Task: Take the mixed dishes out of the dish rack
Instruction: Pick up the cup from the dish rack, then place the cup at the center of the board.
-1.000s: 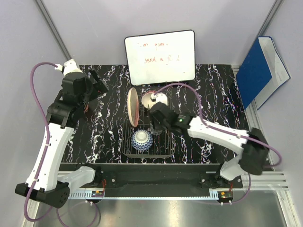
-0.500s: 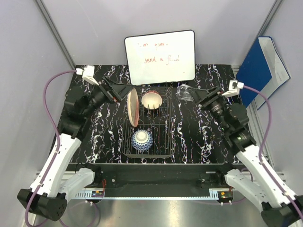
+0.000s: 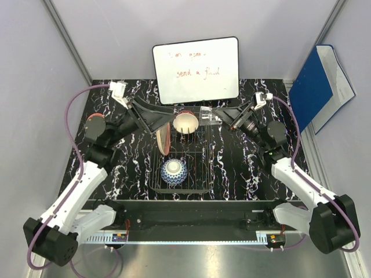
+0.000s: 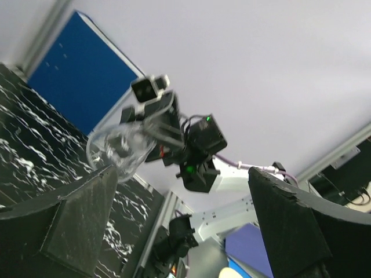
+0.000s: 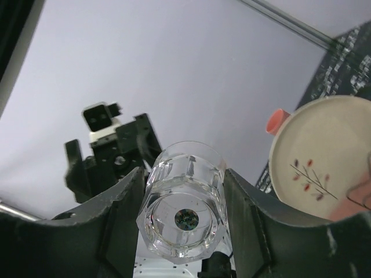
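Observation:
My right gripper [image 3: 217, 114] is shut on the small clear glass [image 3: 208, 114] and holds it in the air above the far end of the black wire dish rack [image 3: 200, 165]. In the right wrist view the glass [image 5: 185, 208] sits between both pads, base toward the camera. My left gripper [image 3: 170, 119] is open and empty, its tips pointing at the glass from the left, a short gap away; the glass also shows in the left wrist view [image 4: 120, 149]. The rack holds the upright pinkish plate [image 3: 163, 136], the cream bowl [image 3: 186, 123] and the blue-and-white bowl [image 3: 173, 171]. The salmon-pink cup [image 3: 94, 124] stands on the table at the left.
A whiteboard [image 3: 196, 68] with red writing leans at the back of the black marbled table [image 3: 243, 168]. A blue folder [image 3: 319, 87] leans at the far right. Both arms reach over the rack's far end.
The right gripper has carried the glass leftward, over the rack's far end. The left gripper has swung right toward it. The pink cup now shows on the table at left.

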